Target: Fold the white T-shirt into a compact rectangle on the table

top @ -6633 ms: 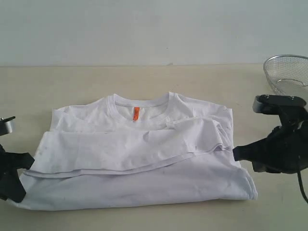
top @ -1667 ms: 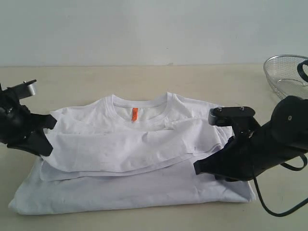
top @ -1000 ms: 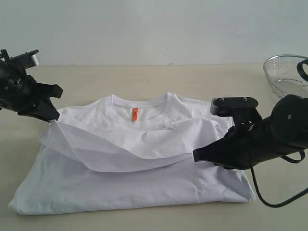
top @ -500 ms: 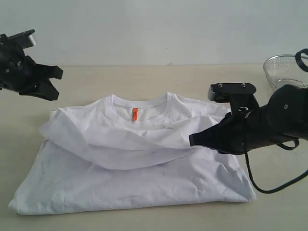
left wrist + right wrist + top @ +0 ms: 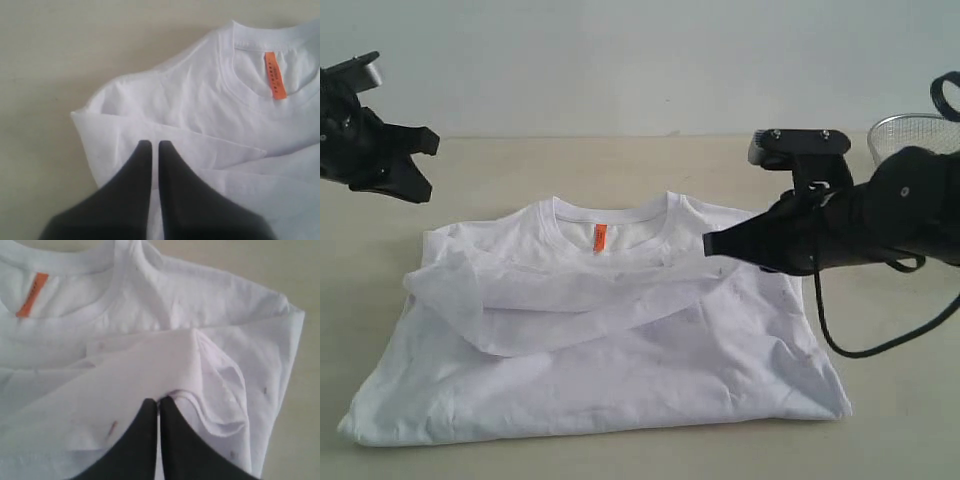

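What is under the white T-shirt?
The table lies under the white T-shirt, showing all around it. A folded strip of its own cloth lies across the middle; what that strip covers cannot be seen.

Mesh basket [image 5: 920, 135] partly behind the right arm [image 5: 910, 200] and cut at the edge, neck tag [image 5: 275, 75] print unreadably small

A round silver wire-mesh basket [image 5: 918, 128] sits at the right edge, upper right of the frame. A plain pale wall [image 5: 620, 60] runs behind.
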Controlling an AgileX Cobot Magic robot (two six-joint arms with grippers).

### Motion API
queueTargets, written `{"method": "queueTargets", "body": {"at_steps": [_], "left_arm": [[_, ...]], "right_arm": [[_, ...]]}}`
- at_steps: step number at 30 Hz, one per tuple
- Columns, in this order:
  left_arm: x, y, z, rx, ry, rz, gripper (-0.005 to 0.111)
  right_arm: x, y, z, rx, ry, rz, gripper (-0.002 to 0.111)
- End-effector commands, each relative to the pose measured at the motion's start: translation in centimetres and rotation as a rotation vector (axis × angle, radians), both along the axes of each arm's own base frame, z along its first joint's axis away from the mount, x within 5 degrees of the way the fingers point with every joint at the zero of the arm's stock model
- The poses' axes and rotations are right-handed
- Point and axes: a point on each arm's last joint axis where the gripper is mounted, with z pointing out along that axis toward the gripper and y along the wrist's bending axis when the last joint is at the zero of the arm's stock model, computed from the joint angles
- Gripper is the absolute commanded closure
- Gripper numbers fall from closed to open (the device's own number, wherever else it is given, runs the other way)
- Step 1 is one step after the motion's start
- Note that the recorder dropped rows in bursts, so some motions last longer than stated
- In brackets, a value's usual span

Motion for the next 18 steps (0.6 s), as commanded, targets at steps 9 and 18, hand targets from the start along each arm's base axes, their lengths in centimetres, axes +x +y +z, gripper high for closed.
{"method": "queueTargets", "body": {"at_steps": [9, 18], "left_arm": [[-1.4, -0.6, 1.1, -0.058, 0.094, -0.073, 0.102], [-2.8, -0.8, 4.2, -0.062, 0.050, -0.105, 0.102]], "right_arm": [[6.1, -3.3, -0.1, 0.020, -0.007, -0.113, 0.108], [9.1, -3.0, 3.2, 0.055, -0.100, -0.104, 0.108]]}}
